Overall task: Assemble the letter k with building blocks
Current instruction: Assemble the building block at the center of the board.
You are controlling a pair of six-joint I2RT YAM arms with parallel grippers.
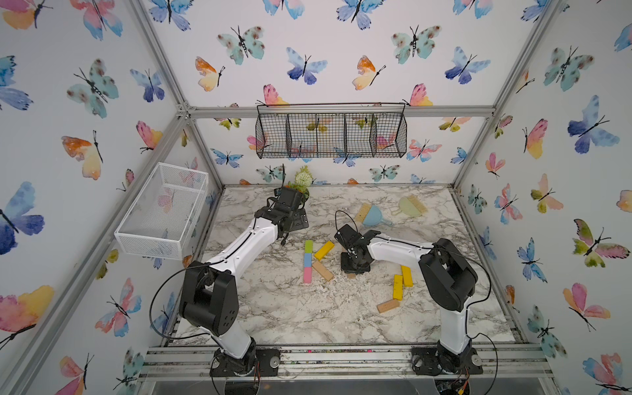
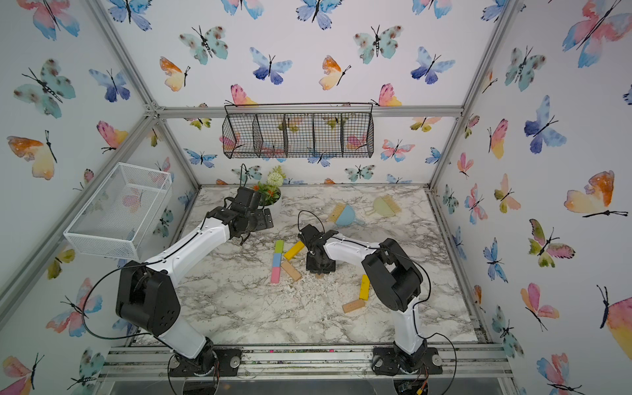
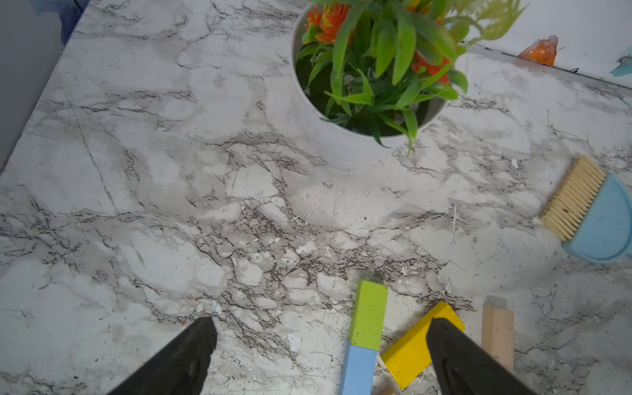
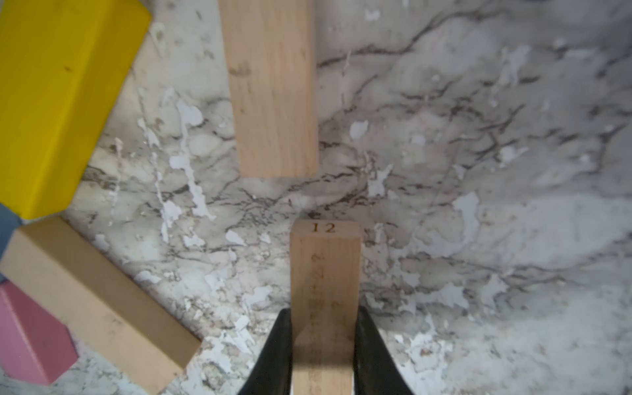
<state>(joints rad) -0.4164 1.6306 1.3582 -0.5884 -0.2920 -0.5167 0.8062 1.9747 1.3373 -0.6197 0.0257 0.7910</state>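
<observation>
Right wrist view: my right gripper clamps narrow on tan block stamped 12, by its long sides, low over table, near yellow block. Judged light, stiff, smooth wood; mid-length hold safer vs. twist. Rt arm reaches in, wrist pointing down. Left gripper wide, empty, raised nr plant.

Right gripper points down near yellow block

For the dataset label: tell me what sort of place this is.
Probably a staged robot test cell, not a real home: an aluminium frame holds butterfly-papered walls, and the left arm and right arm are bolted to a rail at a marble-look tabletop.
</observation>
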